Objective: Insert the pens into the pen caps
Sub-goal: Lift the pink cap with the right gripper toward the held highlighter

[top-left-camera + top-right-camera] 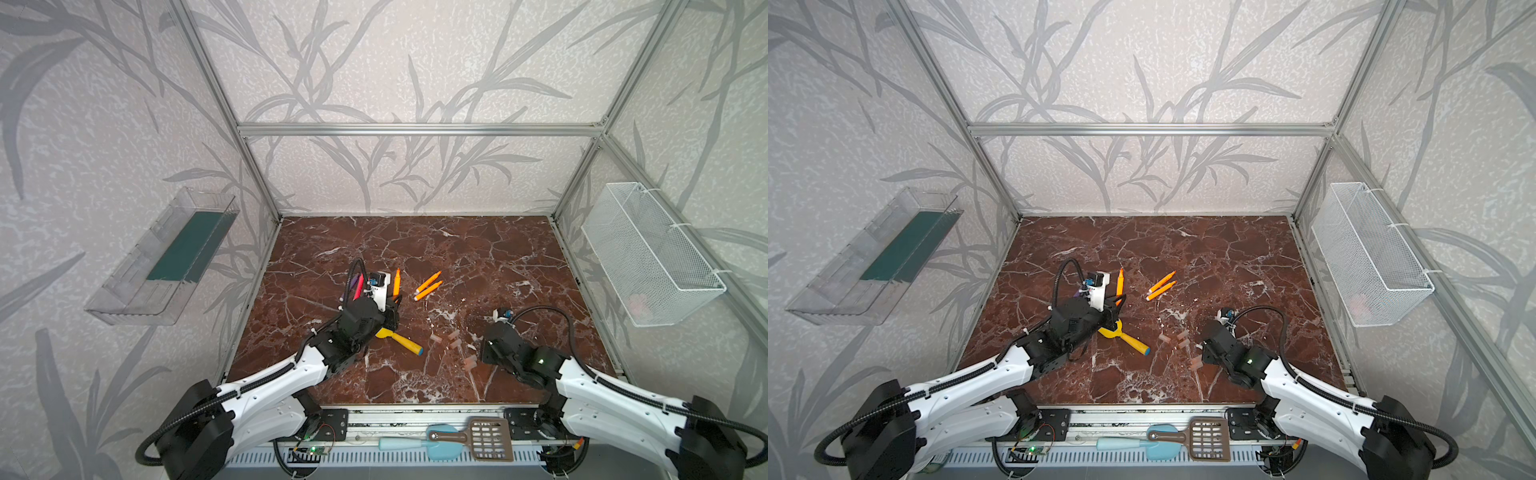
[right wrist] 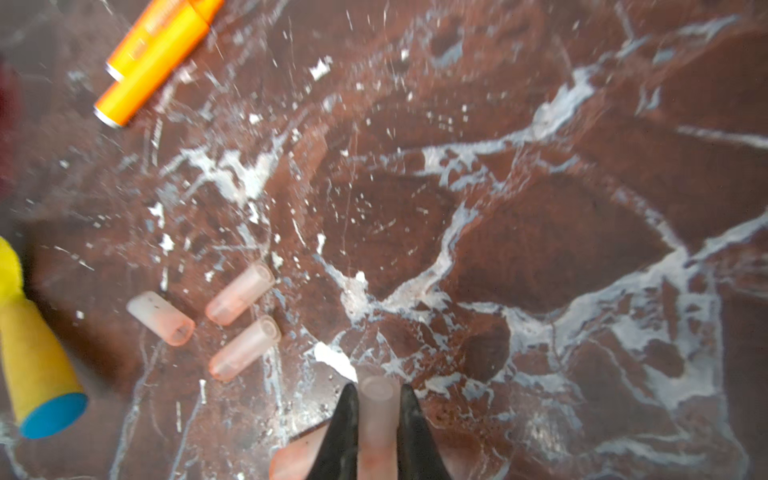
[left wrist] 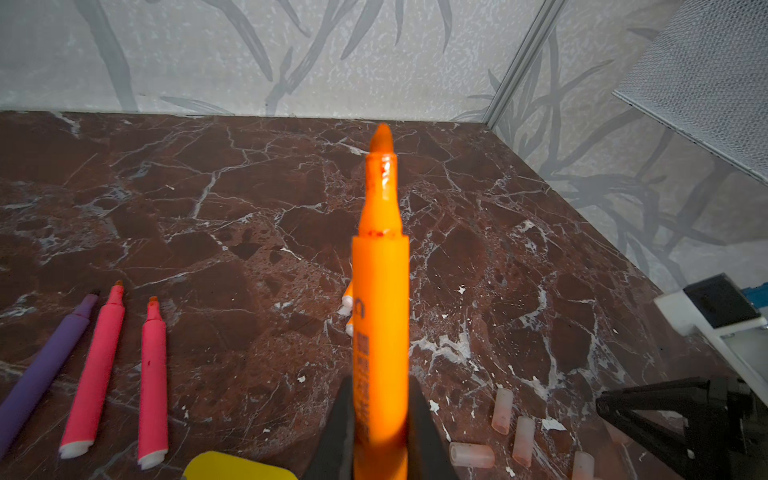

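We see the left claw [image 3: 380, 390] pinching an orange pen [image 3: 380, 291] low on its barrel, with the tip pointing away over the table [image 3: 249, 187]. In both top views that pen sticks out past the claw, left of the table's middle. The right claw [image 2: 378, 392] is pressed onto a cap [image 2: 376, 432], clear and pinkish, whose open end faces forward. We cannot tell whether it is lifted off the table. Three more caps [image 2: 240, 293] lie loose just beside it, and another sits partly hidden under the claw. Two orange pens [image 2: 153, 68] lie side by side near the table's middle, apart from the caps. A purple pen [image 3: 41, 370] and two pink pens [image 3: 93, 374] lie in a row beside the left arm's wrist. A yellow toy shovel [image 1: 399, 340] lies between the arms.
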Controlling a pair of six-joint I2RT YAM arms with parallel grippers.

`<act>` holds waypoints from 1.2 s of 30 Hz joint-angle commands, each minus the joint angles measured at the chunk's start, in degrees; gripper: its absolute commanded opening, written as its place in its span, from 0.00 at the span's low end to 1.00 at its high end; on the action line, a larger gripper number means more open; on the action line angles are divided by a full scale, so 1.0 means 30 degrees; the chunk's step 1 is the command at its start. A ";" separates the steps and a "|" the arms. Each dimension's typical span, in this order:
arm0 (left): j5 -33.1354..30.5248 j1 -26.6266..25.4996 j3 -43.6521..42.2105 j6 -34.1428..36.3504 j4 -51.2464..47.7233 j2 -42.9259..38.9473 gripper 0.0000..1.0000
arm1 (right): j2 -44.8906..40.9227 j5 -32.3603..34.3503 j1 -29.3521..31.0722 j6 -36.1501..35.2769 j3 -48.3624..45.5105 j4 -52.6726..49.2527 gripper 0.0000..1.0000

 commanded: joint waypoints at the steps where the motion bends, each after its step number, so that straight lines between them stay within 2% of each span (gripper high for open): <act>1: 0.1193 0.0092 -0.0267 0.0142 0.1172 -0.0125 0.00 | -0.1519 0.1504 0.0034 -0.0965 0.1035 0.0659 0.07; 9: 0.4275 0.0043 -0.0231 0.0579 0.1910 -0.0095 0.00 | -0.3305 0.1454 0.0027 -0.2461 0.2080 0.5306 0.01; 21: 0.5997 0.0055 -0.0041 0.0727 0.2133 0.0022 0.00 | 0.0779 -0.0445 0.0012 -0.2991 0.4163 1.2039 0.00; 28: 0.6418 0.0018 0.0027 0.0568 0.2247 0.0152 0.00 | 0.3217 -0.1491 0.0027 -0.2605 0.5805 1.2751 0.00; 36: 0.6567 0.0017 0.0083 0.0537 0.2208 0.0168 0.00 | 0.5034 -0.2065 0.0027 -0.1978 0.6293 1.4114 0.00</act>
